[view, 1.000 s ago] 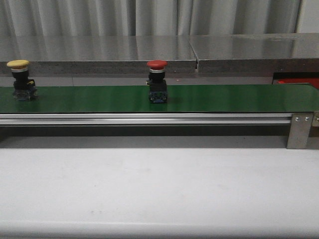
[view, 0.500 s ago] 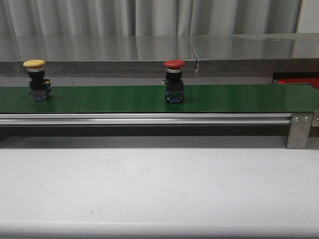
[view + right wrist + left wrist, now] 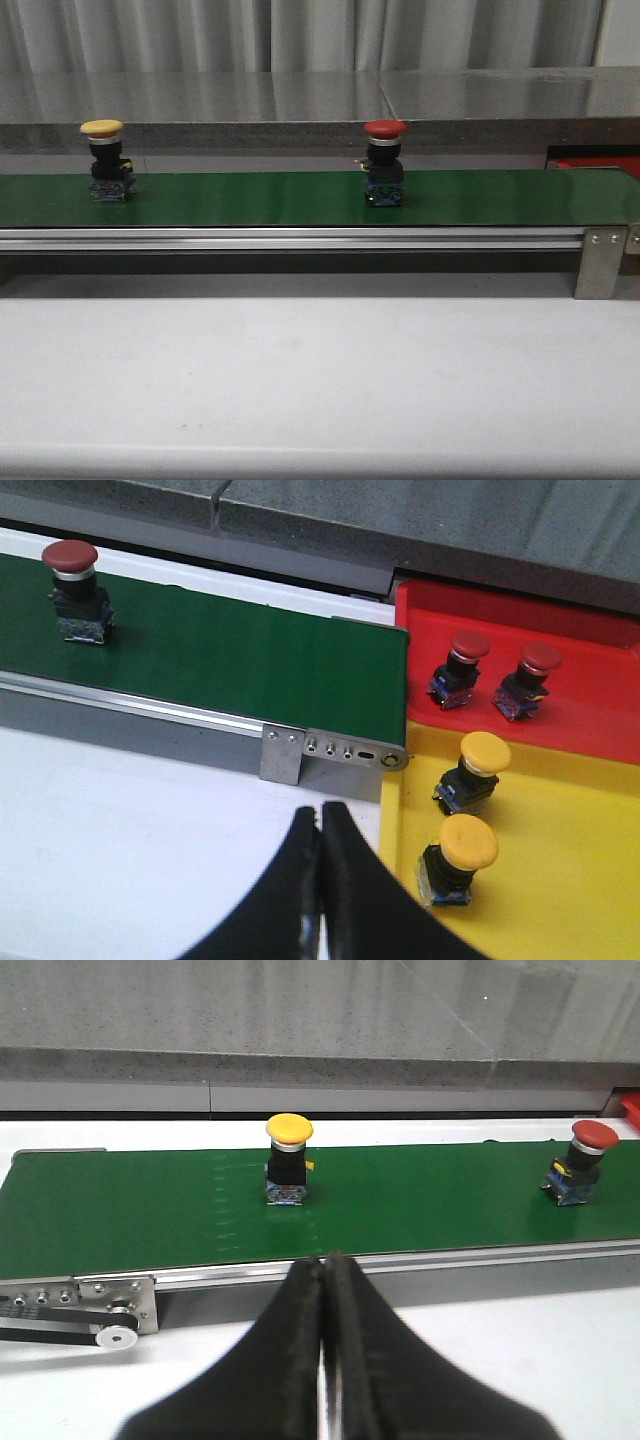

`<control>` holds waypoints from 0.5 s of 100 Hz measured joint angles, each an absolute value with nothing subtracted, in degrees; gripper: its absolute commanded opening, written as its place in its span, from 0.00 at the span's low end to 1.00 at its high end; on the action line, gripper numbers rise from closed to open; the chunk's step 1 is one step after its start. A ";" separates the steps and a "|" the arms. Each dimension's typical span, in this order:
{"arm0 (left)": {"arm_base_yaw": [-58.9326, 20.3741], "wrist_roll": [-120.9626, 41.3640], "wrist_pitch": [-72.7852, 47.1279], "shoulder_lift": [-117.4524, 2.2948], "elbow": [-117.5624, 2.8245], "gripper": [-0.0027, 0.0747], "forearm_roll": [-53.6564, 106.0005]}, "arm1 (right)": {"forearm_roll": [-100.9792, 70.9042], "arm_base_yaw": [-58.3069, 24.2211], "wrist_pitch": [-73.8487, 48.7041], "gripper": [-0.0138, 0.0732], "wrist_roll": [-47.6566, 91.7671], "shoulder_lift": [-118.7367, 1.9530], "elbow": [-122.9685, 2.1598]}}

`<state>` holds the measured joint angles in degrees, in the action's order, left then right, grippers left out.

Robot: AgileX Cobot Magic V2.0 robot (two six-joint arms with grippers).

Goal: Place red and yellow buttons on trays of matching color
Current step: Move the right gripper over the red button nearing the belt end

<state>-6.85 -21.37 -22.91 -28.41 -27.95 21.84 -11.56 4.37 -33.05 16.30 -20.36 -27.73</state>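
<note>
Both end effectors, left [image 3: 325, 1360] and right [image 3: 318, 890], sit pinched together, holding nothing, short of the belt [image 3: 300, 198]. Since a second ago the red button [image 3: 385, 165] has ridden from frame centre to right of centre; the yellow button [image 3: 105, 160] has followed from the far left edge. Both upright, approaching the belt's right end; pick soon, likely red first. Red tray [image 3: 600, 695] holds two red buttons; yellow tray [image 3: 590, 880] beside it holds two yellow.

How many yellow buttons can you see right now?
3: one yellow button riding the green belt, and two already on the yellow tray. More may lie outside view.
</note>
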 measured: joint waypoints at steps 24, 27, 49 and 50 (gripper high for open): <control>-6.85 -21.37 -22.91 -28.41 -27.95 0.01 21.84 | -11.91 4.37 -33.05 0.02 16.30 -20.36 -27.73; -6.85 -21.37 -22.91 -28.41 -27.95 0.01 21.84 | -12.18 4.37 -33.05 0.02 16.30 -20.36 -27.73; -6.85 -21.37 -22.91 -28.41 -27.95 0.01 21.84 | -12.69 4.37 -33.05 0.40 16.30 -20.36 -27.73; -6.85 -21.37 -22.91 -28.41 -27.95 0.01 21.84 | -12.69 4.37 -33.05 0.46 16.30 -20.36 -27.73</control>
<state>-6.85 -21.37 -22.91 -28.41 -27.95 21.84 -12.69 4.37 -33.05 16.30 -20.36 -27.73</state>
